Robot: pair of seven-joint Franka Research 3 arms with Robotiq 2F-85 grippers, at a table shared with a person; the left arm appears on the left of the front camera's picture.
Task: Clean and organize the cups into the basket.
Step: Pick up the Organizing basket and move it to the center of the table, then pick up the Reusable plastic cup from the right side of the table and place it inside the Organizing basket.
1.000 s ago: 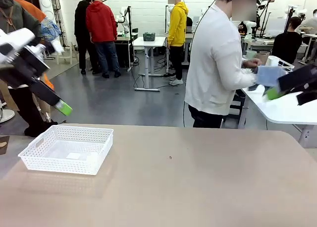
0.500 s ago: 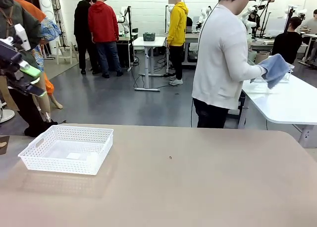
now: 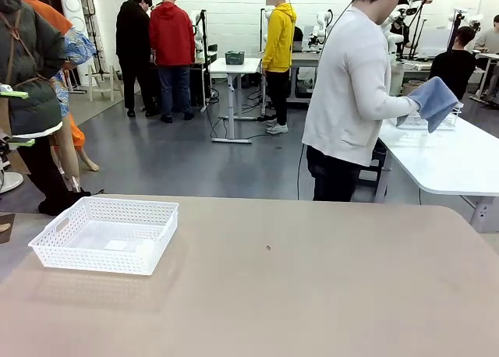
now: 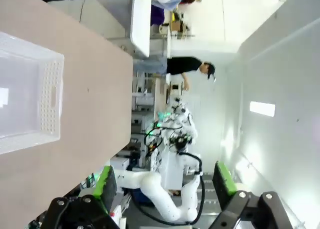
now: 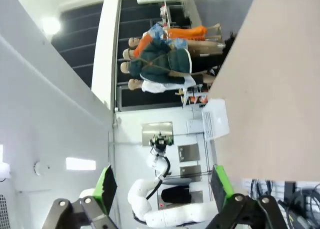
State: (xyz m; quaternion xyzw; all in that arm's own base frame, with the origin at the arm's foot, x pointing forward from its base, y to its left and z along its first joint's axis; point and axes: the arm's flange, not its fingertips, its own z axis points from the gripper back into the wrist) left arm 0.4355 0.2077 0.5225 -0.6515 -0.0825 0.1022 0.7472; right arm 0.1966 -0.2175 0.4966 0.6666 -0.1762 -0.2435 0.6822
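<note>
Front view – white plastic basket [image 3: 117, 260], shallow and rectangular with fine lattice walls, sits on the left of the matte tan table [image 3: 327, 295]. Left gripper [image 4: 164, 184] and right gripper [image 5: 162, 185] both gape wide, nothing held – the person [image 3: 351, 92] beyond the table holds a soft blue cloth [image 3: 433, 101].

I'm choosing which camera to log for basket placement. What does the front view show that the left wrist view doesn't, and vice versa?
Front view adds the person in a yellow hoodie across the room. Left wrist view adds the white right arm, seen between the open green-padded fingers of the left gripper. Both have the white lattice plastic basket standing on the tan table.
</note>
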